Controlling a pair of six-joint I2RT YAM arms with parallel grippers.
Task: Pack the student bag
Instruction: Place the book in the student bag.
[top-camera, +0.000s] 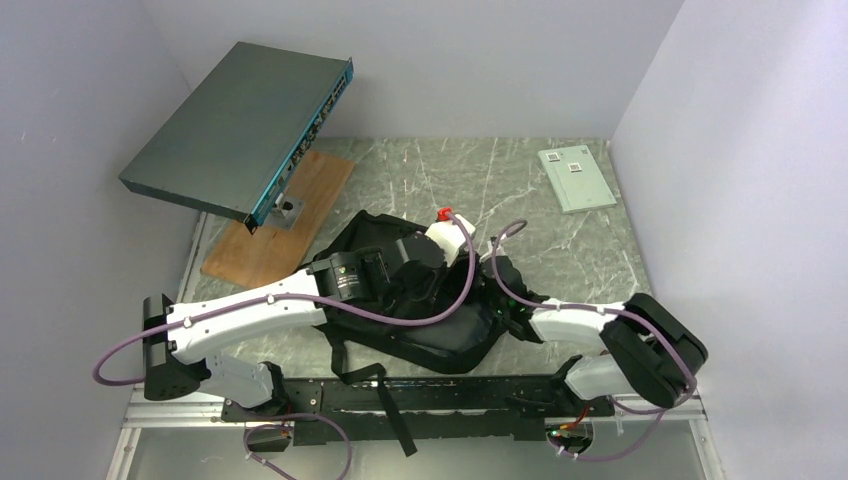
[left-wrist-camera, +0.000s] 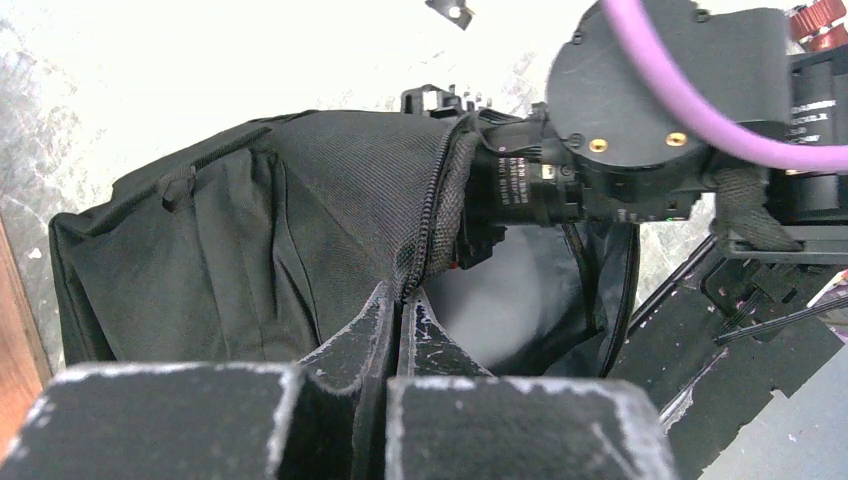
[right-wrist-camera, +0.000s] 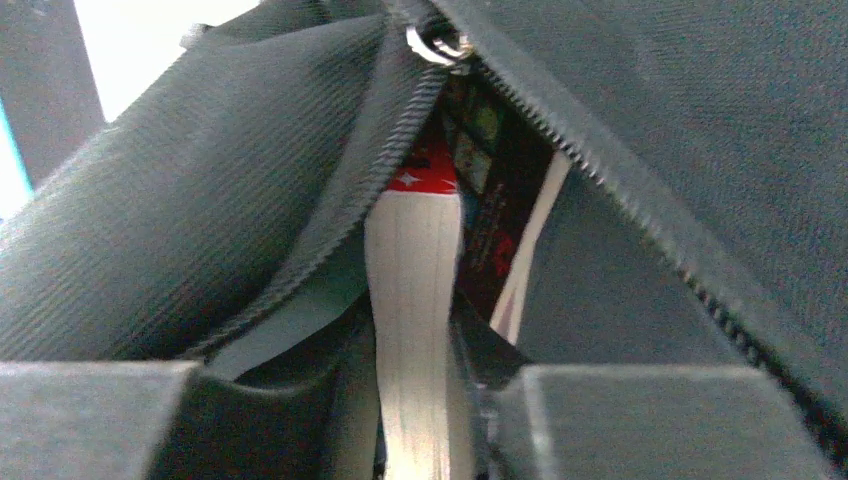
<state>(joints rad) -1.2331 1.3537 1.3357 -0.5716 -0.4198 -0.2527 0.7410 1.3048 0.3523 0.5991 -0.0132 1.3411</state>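
Observation:
The student bag (top-camera: 455, 340), black fabric, lies in the middle of the table between the two arms. My left gripper (left-wrist-camera: 403, 298) is shut on the zipper edge (left-wrist-camera: 432, 215) of the bag's mouth and holds it up, so the grey lining (left-wrist-camera: 520, 300) shows. The right arm's wrist (left-wrist-camera: 620, 120) reaches into that opening. Inside the bag, my right gripper (right-wrist-camera: 415, 330) is shut on a book, whose white page edge (right-wrist-camera: 415, 290) runs between the fingers and whose red and dark cover (right-wrist-camera: 480, 170) shows behind. A metal zipper slider (right-wrist-camera: 437, 42) hangs above.
A grey flat network device (top-camera: 240, 130) stands tilted on a wooden board (top-camera: 280, 225) at the back left. A pale green card (top-camera: 577, 178) lies at the back right. A bag strap (top-camera: 395, 410) trails over the table's near edge. Walls close off three sides.

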